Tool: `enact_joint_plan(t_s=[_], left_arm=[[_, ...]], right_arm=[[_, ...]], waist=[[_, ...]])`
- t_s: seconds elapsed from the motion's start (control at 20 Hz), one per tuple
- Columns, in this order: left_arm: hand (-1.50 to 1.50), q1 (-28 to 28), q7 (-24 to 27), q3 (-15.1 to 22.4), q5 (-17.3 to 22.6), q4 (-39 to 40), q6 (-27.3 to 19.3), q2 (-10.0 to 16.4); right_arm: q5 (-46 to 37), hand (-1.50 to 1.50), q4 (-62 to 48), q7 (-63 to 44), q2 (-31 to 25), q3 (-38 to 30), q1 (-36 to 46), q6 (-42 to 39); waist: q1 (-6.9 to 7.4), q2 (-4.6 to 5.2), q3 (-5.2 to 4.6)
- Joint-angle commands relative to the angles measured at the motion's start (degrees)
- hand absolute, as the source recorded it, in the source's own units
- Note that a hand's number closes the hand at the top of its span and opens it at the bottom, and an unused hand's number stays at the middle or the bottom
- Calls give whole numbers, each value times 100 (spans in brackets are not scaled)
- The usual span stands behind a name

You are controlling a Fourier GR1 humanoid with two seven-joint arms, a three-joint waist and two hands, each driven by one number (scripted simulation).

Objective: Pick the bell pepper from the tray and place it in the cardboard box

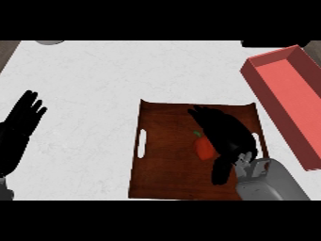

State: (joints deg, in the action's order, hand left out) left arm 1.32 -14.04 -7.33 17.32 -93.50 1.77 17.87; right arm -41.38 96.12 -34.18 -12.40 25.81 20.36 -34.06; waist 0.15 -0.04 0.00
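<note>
Here, bell pepper on tray, stem pointing away, right hand spread, maybe touching.

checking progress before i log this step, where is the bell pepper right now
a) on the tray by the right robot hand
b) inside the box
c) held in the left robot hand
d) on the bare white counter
a: the bell pepper lies on the wooden tray, tucked against the right robot hand that reaches over it, apart from the red box at the right.
</note>
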Motion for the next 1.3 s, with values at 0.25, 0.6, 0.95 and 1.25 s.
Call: enact_joint_plan(t_s=[0.25, 0.6, 0.95, 1.25], left_arm=[[0, -365, -41, 54, -343, -395, 15, -317], [0, -370, -255, 6, -342, -669, 98, -489], [0, -362, -395, -346, -201, -604, 362, -369], [0, 90, -19, -317, -464, 62, 344, -549]], right_arm=[[-705, -150, -280, -229, 581, 184, -54, -218], [-980, -150, -882, 121, 614, -337, 259, -283], [-1361, -150, -964, 460, 594, -196, -216, -147], [-1546, -150, -762, 340, 782, -192, -311, -438]], waist=[[11, -2, 0], [12, 1, 0], [8, -1, 0], [-13, 0, -1]])
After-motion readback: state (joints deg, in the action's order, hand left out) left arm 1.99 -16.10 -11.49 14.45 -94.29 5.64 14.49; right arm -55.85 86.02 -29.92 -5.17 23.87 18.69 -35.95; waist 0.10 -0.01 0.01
